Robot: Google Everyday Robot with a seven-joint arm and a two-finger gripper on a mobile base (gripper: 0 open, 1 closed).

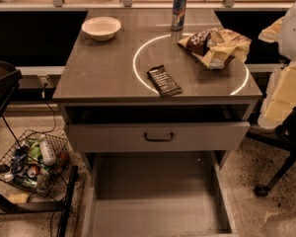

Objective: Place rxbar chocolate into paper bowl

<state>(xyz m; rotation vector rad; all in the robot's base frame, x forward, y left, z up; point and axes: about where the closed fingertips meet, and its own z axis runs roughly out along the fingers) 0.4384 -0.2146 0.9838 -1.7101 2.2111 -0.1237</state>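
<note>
In the camera view, the rxbar chocolate [164,80] lies flat on the grey table [98,80], close to the front edge and turned at a slant, one short end towards the rim, so it is probably easiest to take from above across its narrow width. It is a slim black rectangle with pale print, the wrapper smooth and uncrumpled, and nothing touches it. The paper bowl [101,27] sits upright and empty at the far left corner, well apart from the bar, mouth up and free to take it. A blue-and-silver can [178,11] stands at the back and a crumpled snack bag [214,46] lies to the right, neither between bar and bowl. The robot's pale arm [283,90] comes in at the right edge, beside the table rather than over it; what seems to be the gripper [274,31] hangs off the right side near the snack bag, well apart from the bar and holding nothing I can make out, and I cannot tell whether it is spread or pressed together. The bar looks untouched, so the reach comes first
</note>
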